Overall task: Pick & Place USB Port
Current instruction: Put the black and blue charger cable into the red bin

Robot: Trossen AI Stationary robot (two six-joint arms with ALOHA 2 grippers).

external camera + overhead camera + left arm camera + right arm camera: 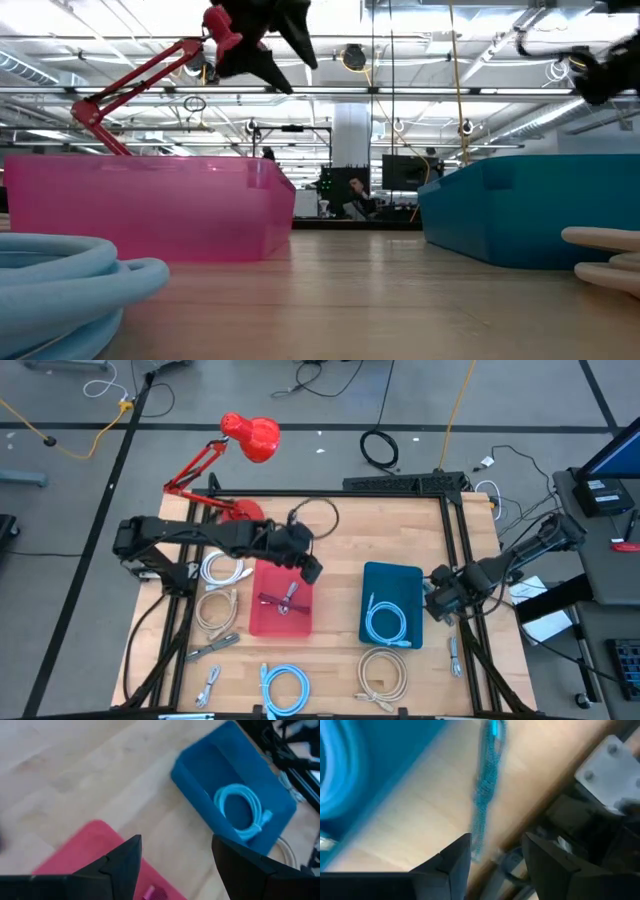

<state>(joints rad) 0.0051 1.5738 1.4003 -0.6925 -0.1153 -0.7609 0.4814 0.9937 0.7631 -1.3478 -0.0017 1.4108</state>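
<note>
The pink bin [280,600] holds a pink-red cable [283,598]. The blue bin [392,605] holds a coiled light-blue cable [385,622], which also shows in the left wrist view [242,812]. My left gripper [312,572] hangs open and empty above the pink bin's far right corner [100,832], raised well off the table [265,45]. My right gripper [440,602] is open and empty, just right of the blue bin, over bare wood. A braided teal-grey cable [487,780] lies on the table ahead of its fingers [495,842].
Loose cables lie on the table: a white coil [222,570], a beige coil [215,610], grey leads [212,647], a blue coil [285,685], a beige coil [385,675] and a grey lead [455,655]. A red desk lamp [235,450] stands at the far left. Black frame rails [470,560] border the table.
</note>
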